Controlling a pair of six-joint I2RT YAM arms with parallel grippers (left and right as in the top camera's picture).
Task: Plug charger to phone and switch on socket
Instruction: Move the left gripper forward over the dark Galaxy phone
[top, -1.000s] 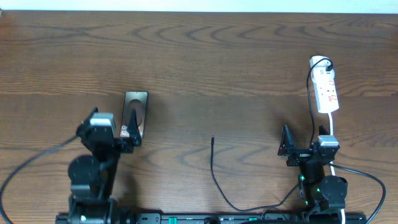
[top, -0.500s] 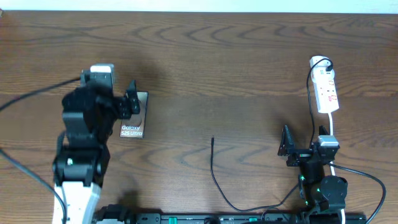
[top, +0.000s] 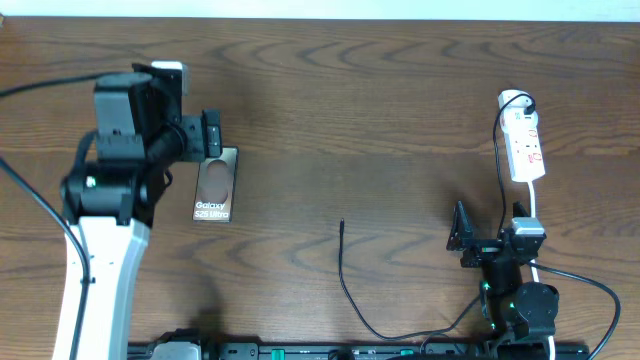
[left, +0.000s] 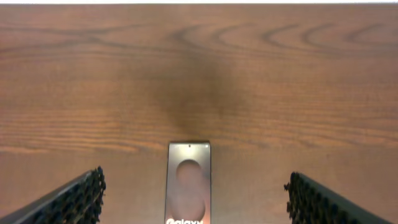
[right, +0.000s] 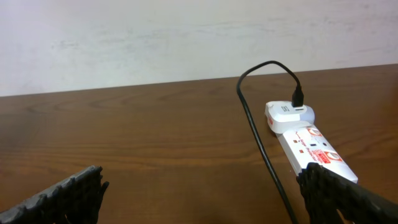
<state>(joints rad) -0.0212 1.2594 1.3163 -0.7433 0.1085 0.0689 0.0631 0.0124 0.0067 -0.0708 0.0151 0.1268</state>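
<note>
Overhead: phone (top: 215, 187) beneath wide-apart left gripper (top: 207, 140), charger (top: 345, 272) and socket (top: 526, 148) near gaping right gripper (top: 488, 232).

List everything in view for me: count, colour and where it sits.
phone: one, glossy brownish-grey, lying flat on the left of the table.
charger: one, thin black cable, centre near edge, plug tip lying free.
socket: one, white strip with red marks, far right.
white adapter: one, at the socket's far end, black lead plugged in.
table: one, brown wood.
left gripper: one, black, open, above the phone's far end.
right gripper: one, black, open, near side of the socket.
</note>
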